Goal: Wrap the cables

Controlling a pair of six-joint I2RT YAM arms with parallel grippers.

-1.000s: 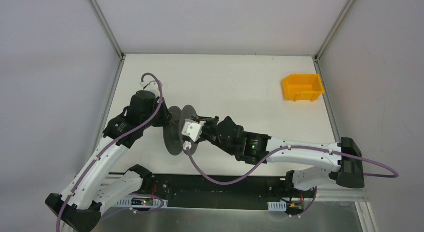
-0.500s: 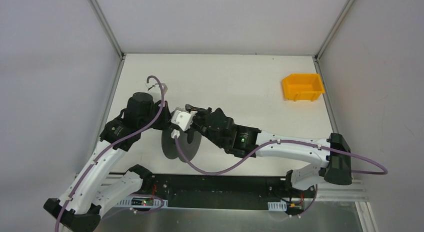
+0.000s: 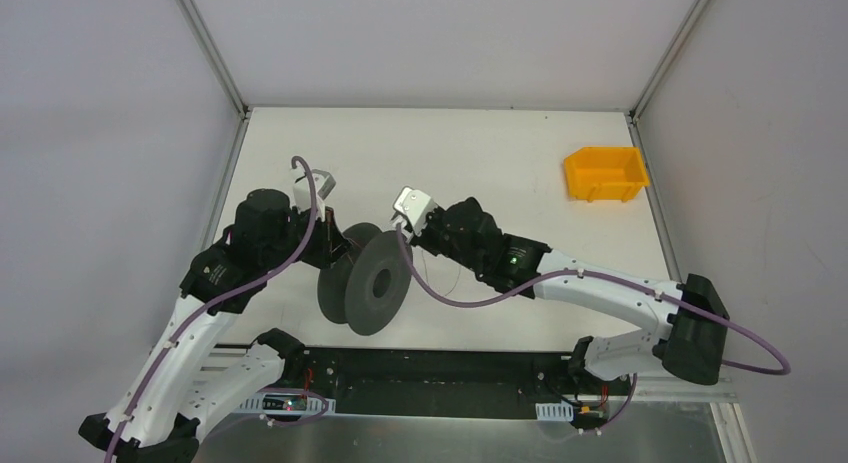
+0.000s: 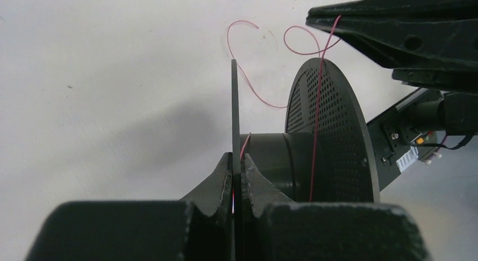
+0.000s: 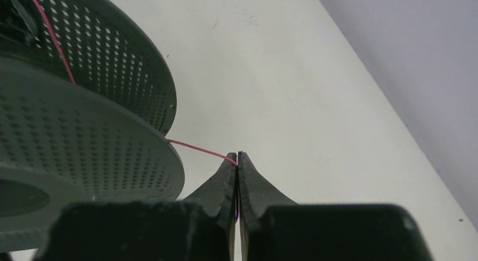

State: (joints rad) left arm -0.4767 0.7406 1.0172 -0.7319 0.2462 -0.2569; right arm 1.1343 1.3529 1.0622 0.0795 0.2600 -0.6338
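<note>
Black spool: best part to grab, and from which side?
Grip the thin rim of one flange, coming in edge-on in the disc's plane, a finger on each face. The plate is flat and slim enough for the jaws; the hub is wide and must stay free for the red cable. The left gripper clamps the spool this way.

Yellow bin [image 3: 604,172] at white table's [image 3: 480,158] far right corner

Top camera sits high behind the arm bases, looking down toward 12 o'clock over the whole tabletop [image 3: 480,153]. Left wrist camera rides tight behind the left fingers [image 4: 218,181], edge-on to the spool [image 4: 338,131]. Right wrist camera, just as close behind the right fingers [image 5: 222,181], catches that same spool at 10 o'clock.
</note>
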